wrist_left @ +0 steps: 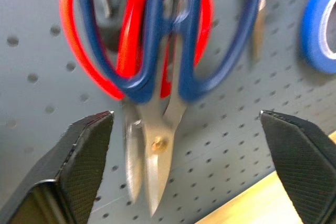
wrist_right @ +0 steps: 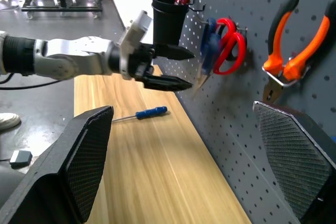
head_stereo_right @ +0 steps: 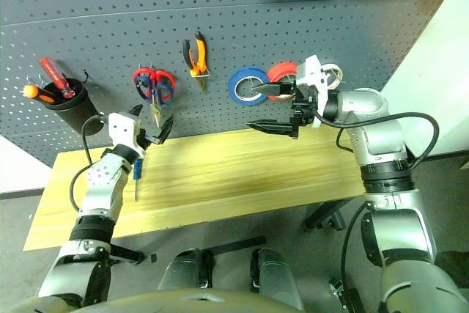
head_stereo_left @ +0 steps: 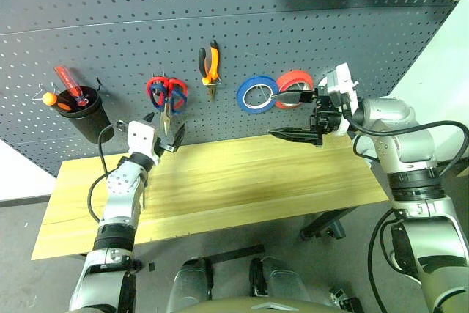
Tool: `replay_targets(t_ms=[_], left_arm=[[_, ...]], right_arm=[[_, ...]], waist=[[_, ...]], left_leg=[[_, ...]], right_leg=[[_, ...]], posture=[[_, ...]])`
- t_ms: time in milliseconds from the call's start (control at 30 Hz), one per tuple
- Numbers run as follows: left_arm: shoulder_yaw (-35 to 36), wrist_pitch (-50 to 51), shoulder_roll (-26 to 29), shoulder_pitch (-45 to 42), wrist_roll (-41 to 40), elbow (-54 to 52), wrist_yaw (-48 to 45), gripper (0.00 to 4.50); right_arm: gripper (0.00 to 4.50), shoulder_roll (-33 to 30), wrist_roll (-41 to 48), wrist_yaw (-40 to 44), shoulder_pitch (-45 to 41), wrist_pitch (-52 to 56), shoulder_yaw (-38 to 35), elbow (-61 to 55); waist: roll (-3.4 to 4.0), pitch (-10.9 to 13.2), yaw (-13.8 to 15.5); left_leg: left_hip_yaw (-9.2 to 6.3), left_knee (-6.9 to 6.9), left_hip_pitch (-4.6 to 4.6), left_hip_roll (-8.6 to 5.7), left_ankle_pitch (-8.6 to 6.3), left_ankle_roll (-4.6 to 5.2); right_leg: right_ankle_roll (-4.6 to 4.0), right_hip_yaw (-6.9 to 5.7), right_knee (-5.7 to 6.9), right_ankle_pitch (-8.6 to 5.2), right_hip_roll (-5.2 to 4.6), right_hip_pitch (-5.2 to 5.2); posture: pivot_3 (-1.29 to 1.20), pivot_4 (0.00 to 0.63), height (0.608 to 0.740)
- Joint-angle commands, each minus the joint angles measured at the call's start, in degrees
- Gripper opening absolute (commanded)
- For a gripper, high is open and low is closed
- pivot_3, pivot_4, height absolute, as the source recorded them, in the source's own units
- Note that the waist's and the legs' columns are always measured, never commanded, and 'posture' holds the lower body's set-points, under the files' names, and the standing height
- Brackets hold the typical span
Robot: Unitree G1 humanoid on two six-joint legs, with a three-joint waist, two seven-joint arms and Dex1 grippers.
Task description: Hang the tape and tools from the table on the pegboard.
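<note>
In the left eye view we count one blue tape (head_stereo_left: 256, 94), one pliers (head_stereo_left: 209, 63) and one blue scissors (head_stereo_left: 164, 97) hung mid-frame on the pegboard (head_stereo_left: 308, 27). Left gripper (head_stereo_left: 163, 134) and right gripper (head_stereo_left: 297, 115) gape empty. In the right eye view, one screwdriver (head_stereo_right: 136, 177) remains lower left on the table (head_stereo_right: 242, 174).

Counted on the pegboard (head_stereo_left: 308, 27): two pairs of scissors, one dark blue-handled (wrist_left: 173, 40) and one red-handled (wrist_left: 94, 40); one pair of pliers (head_stereo_left: 209, 64); three tape rolls, one blue (head_stereo_left: 256, 94), one red (head_stereo_left: 294, 87), one white; one black cup (head_stereo_left: 86, 116). On the desk (head_stereo_left: 242, 181): one blue-handled screwdriver (wrist_right: 142, 114). Two grippers, left (head_stereo_left: 163, 130) and right (head_stereo_left: 292, 115).
</note>
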Motion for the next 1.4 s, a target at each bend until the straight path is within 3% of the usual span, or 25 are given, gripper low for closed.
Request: replay_targets(t_ms=[33, 167, 300, 533, 967, 1400], left_arm=[[0.2, -1.2, 0.6, 4.4, -3.4, -9.6, -2.5, 4.49], [2.4, 0.9, 1.9, 12.1, -5.5, -18.6, -2.2, 4.49], [5.3, 10.1, 1.6, 19.2, -5.0, -25.4, 4.3, 4.49], [5.6, 20.4, 1.1, 24.6, 1.6, -32.2, 14.0, 4.49], [7.2, 49.0, -0.8, 12.7, 0.6, -26.7, 23.0, 4.49], [6.9, 57.5, 1.3, -2.2, 0.3, -7.4, 23.3, 4.49]], right_arm=[[4.50, -0.8, 1.2, -0.3, 0.9, 0.3, -1.6, -3.6], [4.50, -2.0, 2.0, 0.3, 1.8, 2.2, -1.6, -5.1], [4.50, -2.7, 2.5, 1.4, 1.9, 4.2, -0.9, -5.9], [4.50, -1.8, 2.0, 2.4, 1.5, 7.9, 2.0, -5.5], [4.50, 3.2, -2.3, 1.0, -2.0, 10.1, 8.6, -0.9], [4.50, 6.0, -5.4, -0.9, -1.6, 11.4, 11.8, -1.5]], waist=[[0.00, 0.0, 0.0], [0.00, 0.0, 0.1], [0.01, 0.0, 0.1], [0.01, 0.0, 0.8], [0.00, 0.9, 2.3], [-0.06, 5.2, 3.5]], left_leg=[[0.00, 0.00, 0.00, 0.00, 0.00, 0.00], [-0.02, 0.00, 0.01, 0.01, 0.00, -0.01], [-0.06, 0.00, 0.03, 0.01, -0.01, -0.01], [-0.23, 0.00, 0.03, 0.00, -0.11, -0.16], [-0.28, -0.02, 0.04, -0.01, -0.12, -0.17], [-0.39, -0.07, -0.03, 0.00, -0.02, 0.00]], right_leg=[[0.00, 0.00, 0.00, 0.00, 0.00, 0.00], [0.12, 0.02, 0.00, -0.09, -0.01, 0.00], [0.14, 0.03, 0.00, -0.16, -0.02, 0.00], [-0.03, 0.05, -0.06, -0.29, -0.06, 0.01], [-0.05, 0.09, -0.07, -0.30, -0.05, -0.01], [-0.10, 0.16, -0.01, -0.33, -0.09, -0.10]], posture=[[0.07, 0.068, 0.740], [0.09, 0.076, 0.740], [0.11, 0.088, 0.740], [0.17, 0.112, 0.740], [0.21, 0.198, 0.740], [0.22, 0.275, 0.740]])
